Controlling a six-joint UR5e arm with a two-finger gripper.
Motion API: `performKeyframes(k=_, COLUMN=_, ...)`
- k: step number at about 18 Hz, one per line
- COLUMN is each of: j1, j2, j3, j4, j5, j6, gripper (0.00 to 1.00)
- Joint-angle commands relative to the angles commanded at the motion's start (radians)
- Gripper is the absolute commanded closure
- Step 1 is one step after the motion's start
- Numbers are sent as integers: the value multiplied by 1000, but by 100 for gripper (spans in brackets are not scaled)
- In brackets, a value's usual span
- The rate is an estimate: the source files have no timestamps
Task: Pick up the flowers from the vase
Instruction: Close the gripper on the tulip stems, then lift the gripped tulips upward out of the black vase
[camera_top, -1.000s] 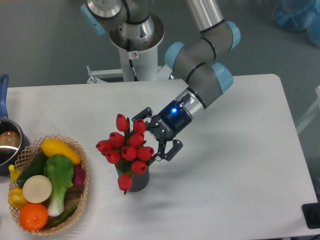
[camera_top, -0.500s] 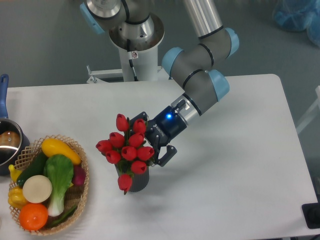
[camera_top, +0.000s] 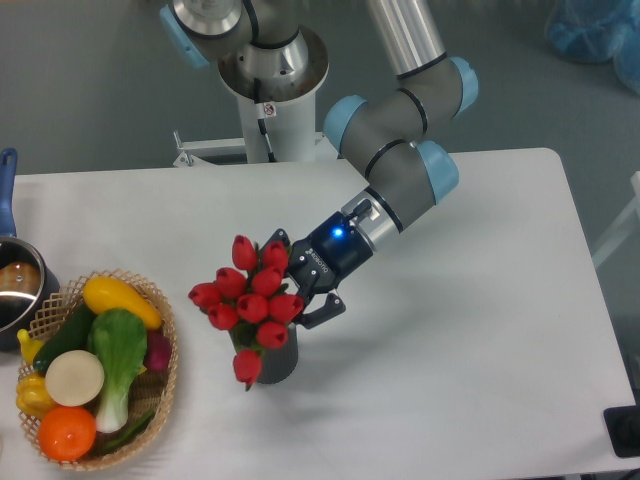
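With the flowers (camera_top: 250, 298) seated in the vase (camera_top: 277, 362) on the desk (camera_top: 460, 330), and the fingers (camera_top: 318, 314) drawn in on the bunch's right side, buds may be crushed or the vase tipped if lifted askew.

Red flowers (camera_top: 250, 297) w/ green stems, dk grey vase (camera_top: 277, 362), tan woven basket (camera_top: 168, 375).
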Motion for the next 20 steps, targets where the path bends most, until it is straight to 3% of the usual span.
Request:
performKeyframes(k=13, j1=8, j2=6, j3=-6, j4=0, j5=-25, j6=0, gripper=52)
performKeyframes(k=20, j1=18, j2=8, j3=-9, j4=-2, j5=-103, j6=-6, gripper=57)
